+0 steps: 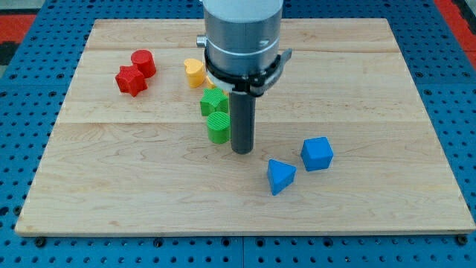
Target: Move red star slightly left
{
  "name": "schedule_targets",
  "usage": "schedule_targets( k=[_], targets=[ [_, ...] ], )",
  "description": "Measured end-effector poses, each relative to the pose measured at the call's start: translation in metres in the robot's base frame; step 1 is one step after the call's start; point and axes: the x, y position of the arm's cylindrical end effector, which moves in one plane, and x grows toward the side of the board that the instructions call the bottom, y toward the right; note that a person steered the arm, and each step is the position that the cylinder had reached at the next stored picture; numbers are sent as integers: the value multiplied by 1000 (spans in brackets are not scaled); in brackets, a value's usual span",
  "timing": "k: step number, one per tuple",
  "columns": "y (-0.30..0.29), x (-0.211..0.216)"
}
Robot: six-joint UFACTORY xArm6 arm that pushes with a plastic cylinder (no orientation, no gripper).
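Observation:
The red star [130, 80] lies on the wooden board [372, 89] at the view's upper left, touching a red cylinder [143, 62] just above and to its right. My tip [242, 151] rests on the board near the middle, far to the right of and below the red star. It stands just right of a green cylinder [218, 127].
A green star-like block [213, 102] sits above the green cylinder, with a yellow heart-shaped block [194, 72] above that. A blue cube [317, 153] and a blue triangular block [280, 176] lie to the lower right of my tip.

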Motion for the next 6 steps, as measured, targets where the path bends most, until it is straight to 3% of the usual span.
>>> schedule_targets(
  k=[1,2,3,6],
  targets=[
    [-80,8],
    [-128,-35],
    [-118,-93],
    [-185,-164]
  ],
)
